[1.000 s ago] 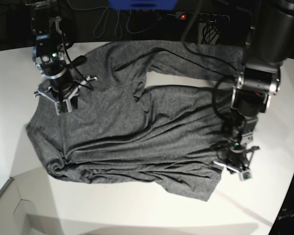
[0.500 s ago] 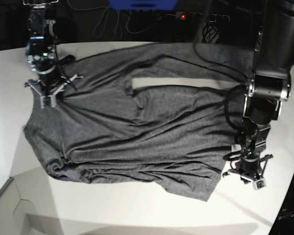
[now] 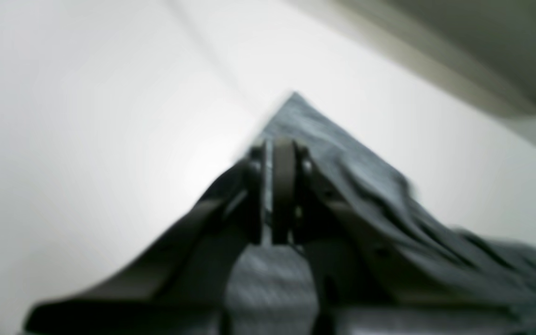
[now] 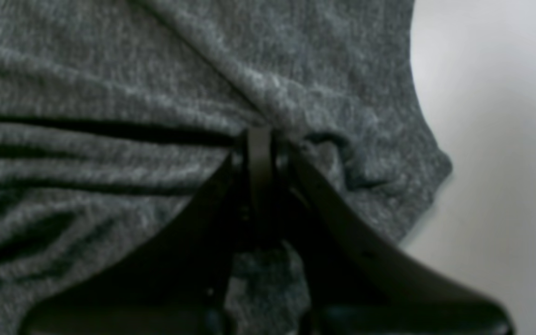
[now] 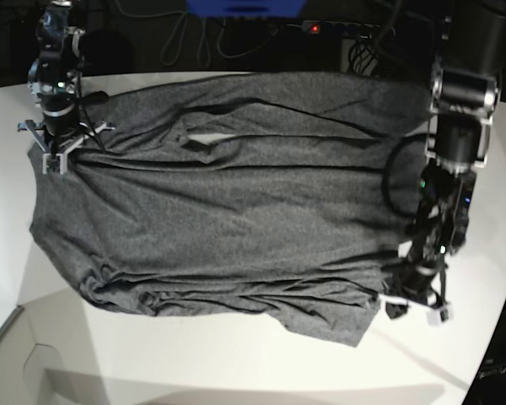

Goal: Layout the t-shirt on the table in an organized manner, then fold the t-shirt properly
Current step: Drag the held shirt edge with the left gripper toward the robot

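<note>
One-ended, t-shirt stretched on table, left pincer empty and right pincer clamping cloth

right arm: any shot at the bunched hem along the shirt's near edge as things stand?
Probably not now: the right claw is shut on the t-shirt at its far corner. The bunched hem lies uncovered, but the claw must let go first.

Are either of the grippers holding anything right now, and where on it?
Only the right one holds the t-shirt. The left gripper is shut on nothing; the right gripper pinches a bunched fold near an edge.
</note>
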